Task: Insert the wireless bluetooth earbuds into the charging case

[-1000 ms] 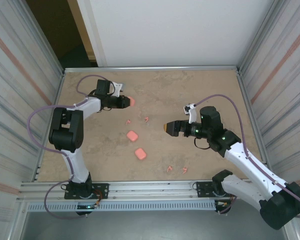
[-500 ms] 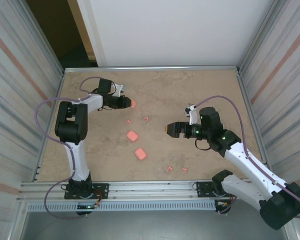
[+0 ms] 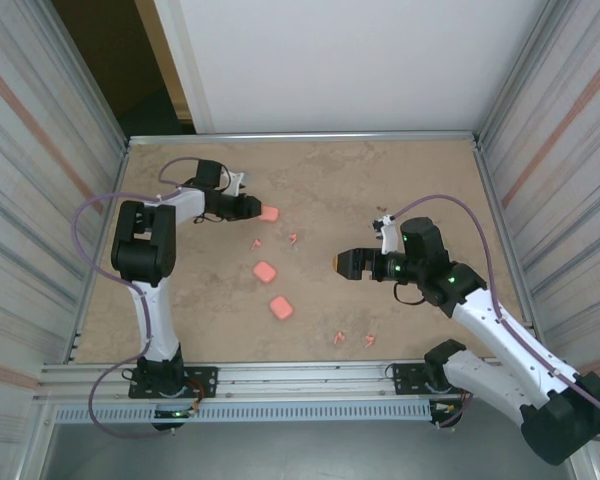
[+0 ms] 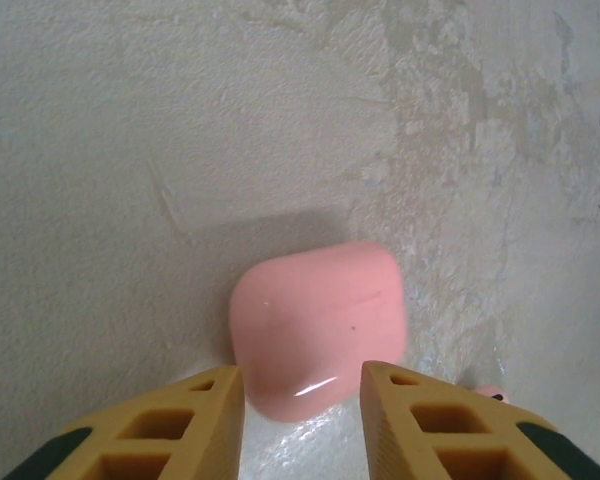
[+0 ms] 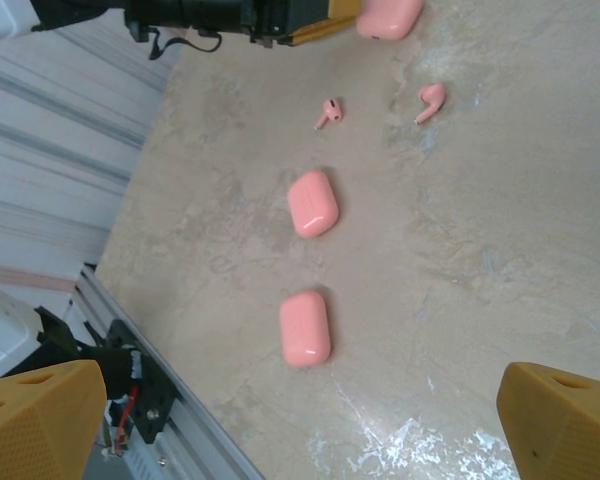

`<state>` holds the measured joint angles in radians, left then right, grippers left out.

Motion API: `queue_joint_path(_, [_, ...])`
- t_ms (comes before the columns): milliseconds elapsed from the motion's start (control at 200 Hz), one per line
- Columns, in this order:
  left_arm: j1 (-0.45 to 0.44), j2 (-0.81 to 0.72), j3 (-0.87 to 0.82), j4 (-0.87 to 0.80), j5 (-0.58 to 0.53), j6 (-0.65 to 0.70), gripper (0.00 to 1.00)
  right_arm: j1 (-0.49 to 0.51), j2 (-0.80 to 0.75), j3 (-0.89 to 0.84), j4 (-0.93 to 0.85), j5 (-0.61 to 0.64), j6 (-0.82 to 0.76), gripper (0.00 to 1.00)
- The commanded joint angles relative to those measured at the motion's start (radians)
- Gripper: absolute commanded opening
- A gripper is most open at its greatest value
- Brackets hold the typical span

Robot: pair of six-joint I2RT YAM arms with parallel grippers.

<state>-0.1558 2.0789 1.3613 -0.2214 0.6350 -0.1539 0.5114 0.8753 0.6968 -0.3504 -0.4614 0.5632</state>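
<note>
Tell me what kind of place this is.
Probably a robot test cell, not a home: two arms bolted to a metal rail, ribbed panels walling in the table, pink cases and earbuds laid out on it.

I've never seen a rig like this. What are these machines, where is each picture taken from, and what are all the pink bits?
These are two robot arms bolted to the near edge of a table. The wide picture looks down from above. The other two come from a camera on each wrist, so the yellow blocks at the bottom are that arm's own fingers. On the table lie three pink charging cases and a few tiny pink earbuds. The left gripper has its fingertips just short of one case, which rests on the table; they are not pinching it. The right gripper is wide open and holds nothing, and its camera looks over the other two cases.
</note>
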Motion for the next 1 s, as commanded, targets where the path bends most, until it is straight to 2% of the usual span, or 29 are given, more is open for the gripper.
queue_joint_path(0, [0.016, 0.005, 0.016, -0.026, 0.004, 0.020, 0.39, 0.023, -0.017, 0.045, -0.071, 0.065, -0.031, 0.99])
queue_joint_path(140, [0.024, -0.049, -0.023, 0.012, 0.037, 0.003, 0.43, 0.112, 0.009, 0.088, -0.177, 0.208, -0.060, 1.00])
queue_joint_path(316, [0.027, -0.198, -0.122, 0.111, 0.083, -0.043, 0.46, 0.261, 0.077, 0.129, -0.231, 0.366, -0.051, 0.97])
queue_joint_path(586, [0.026, -0.515, -0.376, 0.241, 0.028, -0.094, 0.49, 0.482, 0.304, 0.210, -0.223, 0.532, -0.017, 0.93])
queue_joint_path(747, [0.027, -0.711, -0.541, 0.269, -0.071, -0.108, 0.54, 0.563, 0.466, 0.272, -0.202, 0.552, -0.020, 0.90])
queue_joint_path(997, [0.027, -0.981, -0.742, 0.229, -0.223, -0.131, 0.61, 0.616, 0.677, 0.353, -0.154, 0.513, -0.050, 0.88])
